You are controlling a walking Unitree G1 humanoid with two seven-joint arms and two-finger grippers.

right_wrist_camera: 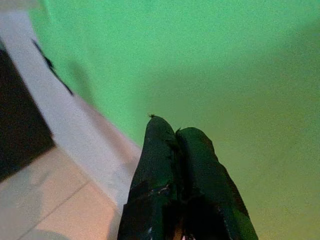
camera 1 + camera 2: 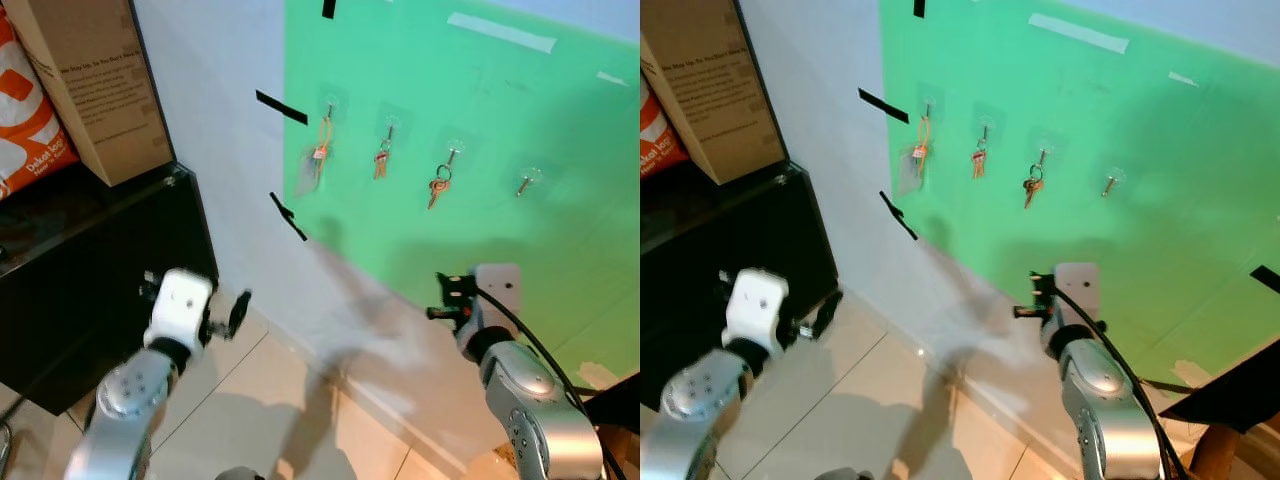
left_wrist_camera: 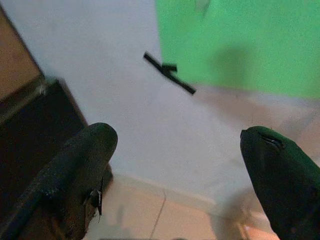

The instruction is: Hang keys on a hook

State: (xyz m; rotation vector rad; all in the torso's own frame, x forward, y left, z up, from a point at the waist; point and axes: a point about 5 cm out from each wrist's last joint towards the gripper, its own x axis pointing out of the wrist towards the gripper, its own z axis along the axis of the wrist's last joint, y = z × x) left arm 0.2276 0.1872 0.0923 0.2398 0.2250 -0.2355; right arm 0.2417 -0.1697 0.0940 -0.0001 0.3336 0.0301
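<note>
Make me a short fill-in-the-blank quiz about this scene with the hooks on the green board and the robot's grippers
1. Of the four hooks on the green board, ___ hold keys.
2. The bare hook is the one farthest to the robot's ___.
3. The left gripper has its fingers ___.
4. The right gripper has its fingers ___.

Missing words: three; right; open; shut

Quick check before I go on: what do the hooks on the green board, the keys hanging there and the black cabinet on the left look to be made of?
Four small clear hooks: likely transparent plastic pads with a metal peg; the green board shows through them.
Coppery keys on rings: metal, dull sheen.
Glossy black cabinet: lacquered or laminated panel, going by reflections on its top; exact material unclear.
</note>
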